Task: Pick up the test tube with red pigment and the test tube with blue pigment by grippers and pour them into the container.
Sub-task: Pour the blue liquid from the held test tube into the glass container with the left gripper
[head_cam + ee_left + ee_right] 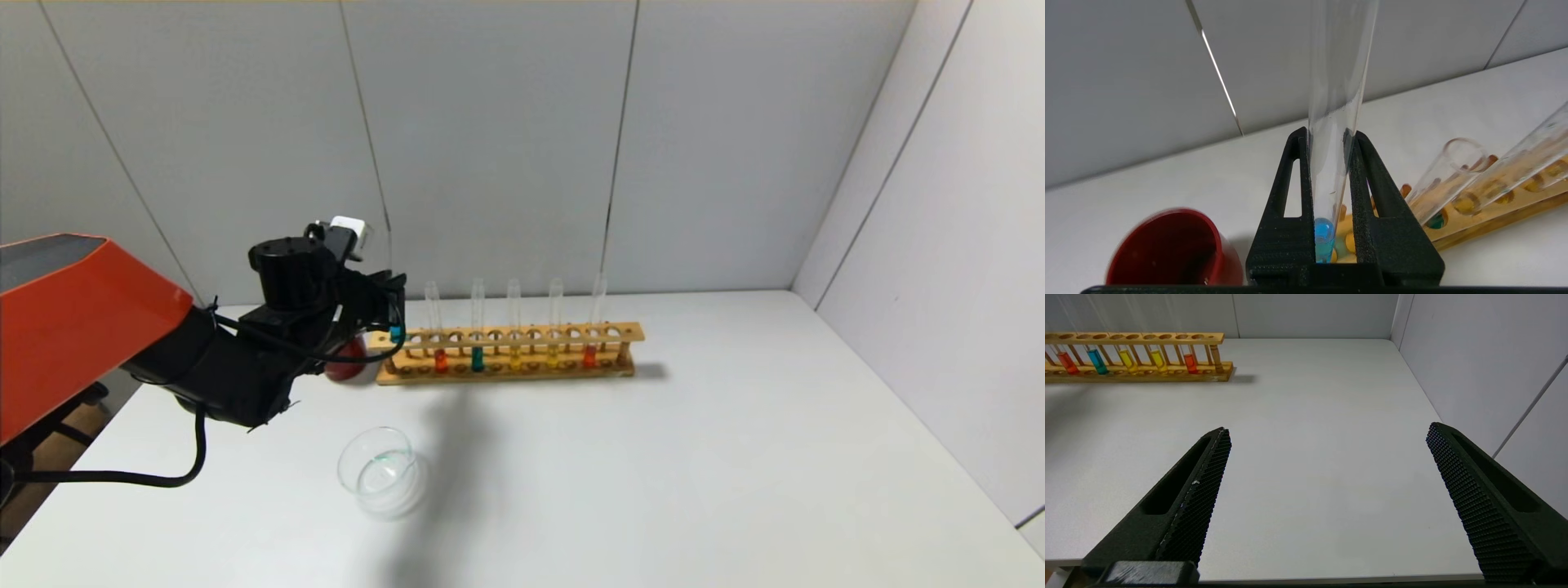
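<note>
My left gripper (396, 304) is shut on the test tube with blue pigment (397, 333) and holds it upright at the left end of the wooden rack (629, 333). In the left wrist view the tube (1333, 102) stands between the gripper's (1327, 134) jaws, with blue liquid at its bottom. Two tubes with red-orange liquid stand in the rack, one near the left (441, 359) and one near the right (589, 356). The clear glass container (380, 469) sits on the table in front of my left arm. My right gripper (1329, 428) is open and empty over the table's front right.
A dark red cup (347, 366) sits left of the rack, partly behind my left arm; it also shows in the left wrist view (1167, 249). A darker teal tube (478, 358) and two yellow tubes (514, 359) stand in the rack. Walls close the back and right.
</note>
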{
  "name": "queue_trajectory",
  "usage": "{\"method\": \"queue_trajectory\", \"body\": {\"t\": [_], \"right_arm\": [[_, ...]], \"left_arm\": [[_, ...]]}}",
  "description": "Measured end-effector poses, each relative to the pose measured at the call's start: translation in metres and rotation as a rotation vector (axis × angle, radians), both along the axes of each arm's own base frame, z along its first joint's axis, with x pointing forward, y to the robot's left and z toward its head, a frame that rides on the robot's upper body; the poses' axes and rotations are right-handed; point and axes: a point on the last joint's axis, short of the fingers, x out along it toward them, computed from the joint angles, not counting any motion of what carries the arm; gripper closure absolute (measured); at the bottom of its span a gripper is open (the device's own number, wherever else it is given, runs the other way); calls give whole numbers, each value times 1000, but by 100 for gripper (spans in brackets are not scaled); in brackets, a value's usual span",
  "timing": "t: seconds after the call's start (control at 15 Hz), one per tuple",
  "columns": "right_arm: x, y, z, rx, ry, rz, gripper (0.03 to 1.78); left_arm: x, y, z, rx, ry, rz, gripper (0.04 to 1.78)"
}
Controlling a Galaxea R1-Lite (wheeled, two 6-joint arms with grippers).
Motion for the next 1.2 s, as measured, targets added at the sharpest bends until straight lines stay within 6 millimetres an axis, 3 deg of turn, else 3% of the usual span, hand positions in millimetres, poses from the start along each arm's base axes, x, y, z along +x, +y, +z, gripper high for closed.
{"method": "queue_trajectory", "body": {"t": [0.4, 0.8, 1.2], "right_arm": [[0, 0, 0, 0, 0, 0, 6], [0, 0, 0, 0, 0, -1, 6], [0, 0, 0, 0, 0, 0, 6]], "left_arm": [[-21, 5, 34, -8, -54, -9, 152], [-57, 14, 75, -22, -95, -14, 152], [-116, 34, 74, -32, -68, 8, 152]]}}
